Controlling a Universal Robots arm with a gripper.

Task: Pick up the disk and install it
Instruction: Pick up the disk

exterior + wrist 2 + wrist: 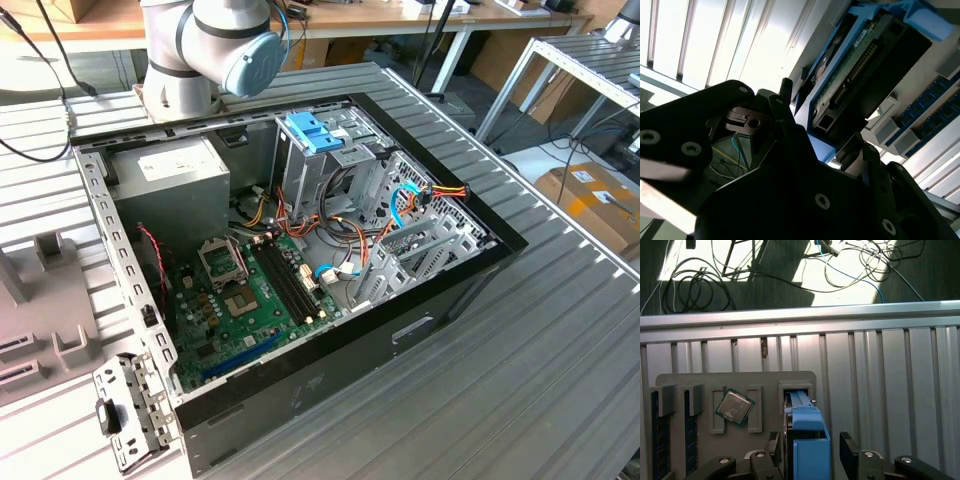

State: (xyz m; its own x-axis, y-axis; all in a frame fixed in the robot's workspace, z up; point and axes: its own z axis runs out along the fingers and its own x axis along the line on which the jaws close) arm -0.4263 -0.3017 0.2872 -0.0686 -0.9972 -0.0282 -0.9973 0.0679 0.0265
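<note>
Black two-fingered end effector (810, 442) straddles the disk (807, 427), a flat dark metal hard drive in a light blue plastic carrier (922, 20), jaws open, nothing clamped. Disk stands on edge in a slot of the grey plastic parts holder (740, 380) on the ribbed aluminium bench (880, 380). Stiff, fairly heavy, shock-sensitive, I judge; its bare circuit board (847, 67) means gripping the carrier's flanks. Wrist points straight down; the silver-grey arm (215, 45) rises behind the open black computer case (330, 350)

disk (807, 440) upright in holder (740, 380) slot | fingers (849, 447) either side | processor chip (735, 407) beside it on holder
</note>
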